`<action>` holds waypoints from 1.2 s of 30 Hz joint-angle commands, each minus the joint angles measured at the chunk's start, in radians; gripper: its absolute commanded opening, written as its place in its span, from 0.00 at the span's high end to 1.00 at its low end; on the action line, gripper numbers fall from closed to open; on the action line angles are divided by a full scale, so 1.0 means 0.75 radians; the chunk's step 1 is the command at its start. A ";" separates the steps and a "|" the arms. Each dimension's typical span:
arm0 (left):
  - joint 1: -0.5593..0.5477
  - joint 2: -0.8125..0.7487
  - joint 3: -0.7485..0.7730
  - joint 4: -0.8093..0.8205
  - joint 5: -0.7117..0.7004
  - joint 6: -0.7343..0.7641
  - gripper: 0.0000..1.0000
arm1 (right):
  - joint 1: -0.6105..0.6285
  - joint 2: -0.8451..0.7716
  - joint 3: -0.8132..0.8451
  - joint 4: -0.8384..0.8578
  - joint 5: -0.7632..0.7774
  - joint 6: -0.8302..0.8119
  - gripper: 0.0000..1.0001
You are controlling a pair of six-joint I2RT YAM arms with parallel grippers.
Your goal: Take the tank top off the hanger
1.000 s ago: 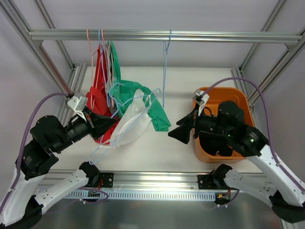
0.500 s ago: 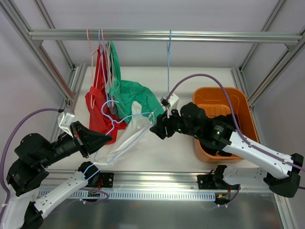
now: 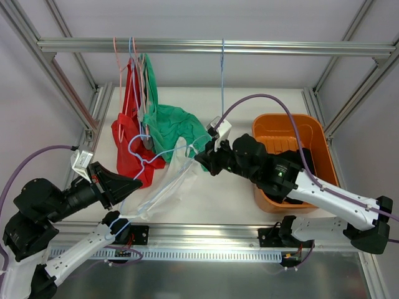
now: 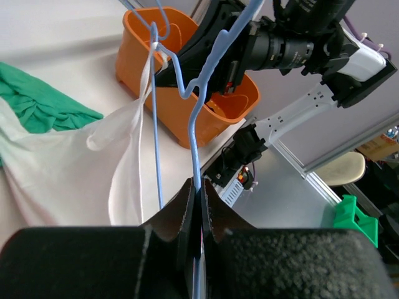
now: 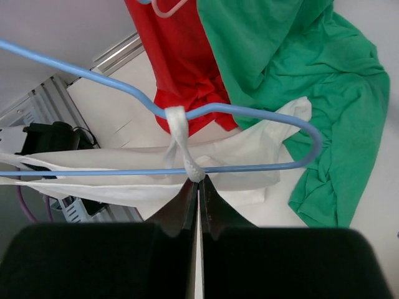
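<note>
The white tank top [image 3: 167, 179] hangs by its straps from a light blue hanger [image 3: 144, 163] held low over the table. My left gripper [image 3: 134, 182] is shut on the hanger's wire [image 4: 195, 118], which runs up from between its jaws [image 4: 199, 188]. My right gripper [image 3: 198, 156] has reached in from the right. It is shut, with its tips [image 5: 198, 179] pinching the twisted white strap [image 5: 179, 136] where it wraps the hanger's lower bar [image 5: 262, 167]. The tank top's body [image 4: 56, 180] sags toward the table.
A red garment [image 3: 128, 146] and a green one [image 3: 177, 124] hang from hangers on the overhead rail [image 3: 249, 47] at the left. A bare blue hanger [image 3: 222, 75] hangs mid-rail. An orange bin [image 3: 315, 128] stands at the right.
My right arm swung left from over the orange bin to the hanger and closed on the strap. My left arm drew back toward the near left with the hanger.
</note>
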 commanded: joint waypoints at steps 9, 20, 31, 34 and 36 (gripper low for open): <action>-0.006 0.010 0.092 -0.160 0.076 0.146 1.00 | -0.046 -0.137 0.124 -0.063 0.368 -0.076 1.00; -0.004 0.028 0.303 -0.148 0.035 0.168 1.00 | -0.117 -0.118 0.151 -0.155 0.268 -0.082 1.00; 0.004 0.241 0.136 0.877 0.258 0.203 1.00 | -0.142 -0.398 0.077 -0.184 -0.012 0.012 1.00; 0.004 0.288 -0.109 1.527 0.207 0.171 1.00 | -0.142 -0.551 0.103 -0.263 -0.010 0.026 1.00; 0.004 0.343 -0.218 1.761 0.138 0.156 1.00 | -0.144 -0.627 0.140 -0.318 -0.024 0.030 1.00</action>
